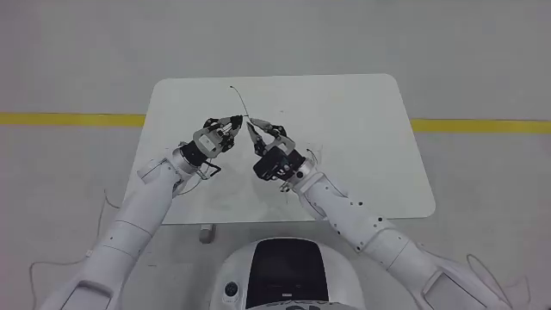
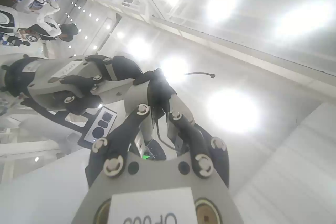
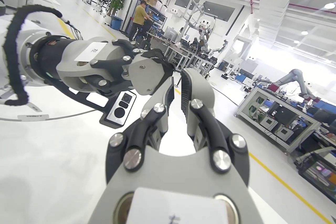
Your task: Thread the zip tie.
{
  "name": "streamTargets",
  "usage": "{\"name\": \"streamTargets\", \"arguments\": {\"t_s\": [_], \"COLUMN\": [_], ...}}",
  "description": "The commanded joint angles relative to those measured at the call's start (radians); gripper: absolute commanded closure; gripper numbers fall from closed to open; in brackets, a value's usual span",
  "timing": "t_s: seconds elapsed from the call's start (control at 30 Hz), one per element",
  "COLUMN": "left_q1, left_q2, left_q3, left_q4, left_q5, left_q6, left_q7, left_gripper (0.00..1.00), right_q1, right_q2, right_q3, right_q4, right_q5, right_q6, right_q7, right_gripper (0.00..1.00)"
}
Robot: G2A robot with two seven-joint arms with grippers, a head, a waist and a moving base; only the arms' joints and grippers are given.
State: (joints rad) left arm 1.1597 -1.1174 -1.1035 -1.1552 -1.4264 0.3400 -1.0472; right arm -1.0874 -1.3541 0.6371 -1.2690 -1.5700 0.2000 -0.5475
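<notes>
Both arms meet above the middle of the white table [image 1: 362, 138]. A thin black zip tie [image 1: 238, 101] curves up and away from the fingertips toward the far edge. In the left wrist view the zip tie [image 2: 199, 73] sticks out past the fingers, its small head at the free end. My left gripper [image 1: 240, 124] [image 2: 157, 78] is shut on the zip tie's near end. My right gripper [image 1: 256, 130] [image 3: 178, 75] sits tip to tip against the left gripper [image 3: 166, 64], open a little, with a narrow gap between its ribbed pads [image 3: 185, 93].
The table's rounded corners and front edge [image 1: 301, 221] lie close under the forearms. A black sleeved cable [image 3: 11, 51] loops off the left wrist. Yellow floor lines [image 1: 482, 126] run behind the table.
</notes>
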Motion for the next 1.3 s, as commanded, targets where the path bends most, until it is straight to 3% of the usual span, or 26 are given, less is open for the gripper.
{"name": "streamTargets", "arguments": {"t_s": [0.0, 0.23, 0.33, 1.27], "left_q1": [0.000, 0.000, 0.000, 0.000], "left_q2": [0.000, 0.000, 0.000, 0.000], "left_q3": [0.000, 0.000, 0.000, 0.000], "left_q4": [0.000, 0.000, 0.000, 0.000], "left_q5": [0.000, 0.000, 0.000, 0.000], "left_q6": [0.000, 0.000, 0.000, 0.000], "left_q7": [0.000, 0.000, 0.000, 0.000], "left_gripper": [1.00, 1.00, 1.00, 1.00], "right_q1": [0.003, 0.007, 0.007, -0.013], "right_q2": [-0.004, -0.015, -0.019, -0.002], "right_q3": [0.001, 0.005, 0.008, 0.033], "right_q4": [0.006, 0.022, 0.026, 0.027], "right_q5": [0.000, 0.000, 0.000, 0.000], "right_q6": [0.000, 0.003, 0.005, 0.015], "right_q7": [-0.002, -0.006, -0.009, -0.006], "right_gripper": [0.89, 0.91, 1.00, 1.00]}}
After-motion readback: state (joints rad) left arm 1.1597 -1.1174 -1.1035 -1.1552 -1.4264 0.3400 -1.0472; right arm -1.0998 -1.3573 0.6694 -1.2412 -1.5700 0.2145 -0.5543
